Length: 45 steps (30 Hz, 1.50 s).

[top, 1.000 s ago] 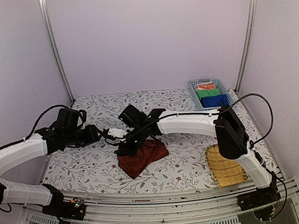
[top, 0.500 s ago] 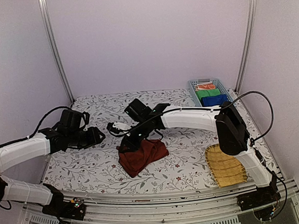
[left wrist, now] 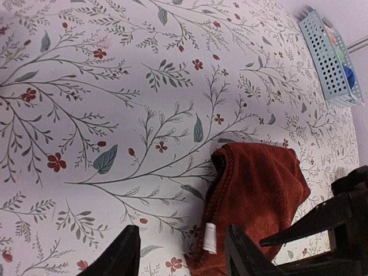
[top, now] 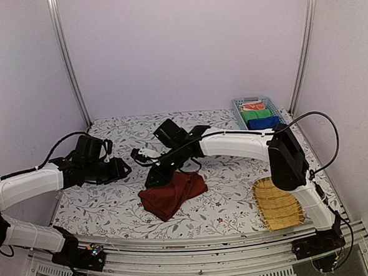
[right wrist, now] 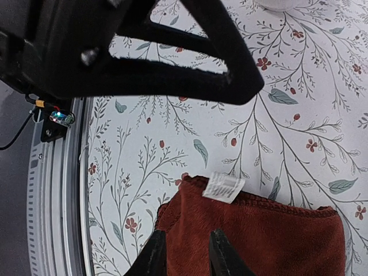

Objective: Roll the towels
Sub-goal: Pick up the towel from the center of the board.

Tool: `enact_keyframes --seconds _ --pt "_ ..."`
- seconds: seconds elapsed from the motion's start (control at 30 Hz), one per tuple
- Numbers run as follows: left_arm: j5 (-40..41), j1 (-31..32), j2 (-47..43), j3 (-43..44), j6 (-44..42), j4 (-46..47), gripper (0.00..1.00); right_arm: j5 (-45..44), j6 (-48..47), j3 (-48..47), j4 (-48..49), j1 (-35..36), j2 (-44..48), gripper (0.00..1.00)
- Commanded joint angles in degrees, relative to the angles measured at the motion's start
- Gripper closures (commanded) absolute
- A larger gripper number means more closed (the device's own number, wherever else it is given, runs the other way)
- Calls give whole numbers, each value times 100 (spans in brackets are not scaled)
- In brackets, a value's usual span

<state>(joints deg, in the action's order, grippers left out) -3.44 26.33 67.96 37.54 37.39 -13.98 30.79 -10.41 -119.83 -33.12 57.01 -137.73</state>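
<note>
You have the dark reddish-brown terry towel [top: 173, 193] lying mid-counter [top: 113, 205]. It is a rumpled, loosely folded flat wad, not rolled. It has a short looped pile and a stitched hem, with a small white sewn label [right wrist: 224, 187] at its left edge.

The royal blue terry towel [top: 264, 123] is a compact roll in the pale blue perforated plastic basket [top: 238, 113] at the far right corner. Just behind it is a bright green cloth roll [top: 256, 115], then an orange-red cloth [top: 253, 107].

Your right gripper [right wrist: 185, 240] hangs low over the brown towel's left end. Its black fingers are parted with nothing pinched between them. You cannot tell whether the tips touch the pile.

Your left gripper [left wrist: 183, 236] hovers just left of that towel over bare counter, released and empty.

The counter is covered in white cloth printed with grey-green sprigs and small red flowers. A straw-yellow woven mat [top: 277, 204] lies near right, well apart from the brown towel. Your right arm's white forearm crosses above the counter between basket and towel.
</note>
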Motion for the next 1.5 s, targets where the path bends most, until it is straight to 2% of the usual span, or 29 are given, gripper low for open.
enact_keyframes --seconds 0.0,0.07,0.1,0.13,0.27,0.3,0.43,0.7,0.73,0.83,0.97,1.23,1.47 --pt "-115 -48 136 17 -148 88 47 157 -113 -97 23 -86 698 75" --pt "-148 -48 191 26 -150 108 47 308 -70 -21 9 -106 760 89" --pt "-164 -42 215 40 -141 111 47 321 -86 41 12 -109 775 93" --pt "-186 -40 237 43 -142 122 47 293 -91 99 8 -100 783 90" --pt "-41 -14 257 3 -61 100 48 48 -428 228 -95 59 664 63" --pt "68 -12 246 -10 8 46 47 -6 -499 201 -141 114 577 60" --pt "462 -31 244 -32 205 -197 47 -338 -648 -9 -210 222 59 54" --pt "361 -31 285 -2 32 -237 47 -663 -654 -570 -458 215 -607 50" --pt "362 -31 294 3 23 -237 47 -666 -655 -602 -479 226 -639 51" --pt "372 -31 312 8 9 -219 47 -737 -653 -601 -473 222 -638 62" --pt "334 -30 352 -9 6 -148 47 -711 -614 -602 -449 218 -535 68" --pt "261 -31 401 0 -10 -99 47 -660 -554 -588 -413 221 -233 95" --pt "222 -31 424 3 -118 -27 47 -572 -734 -556 -486 218 553 96"
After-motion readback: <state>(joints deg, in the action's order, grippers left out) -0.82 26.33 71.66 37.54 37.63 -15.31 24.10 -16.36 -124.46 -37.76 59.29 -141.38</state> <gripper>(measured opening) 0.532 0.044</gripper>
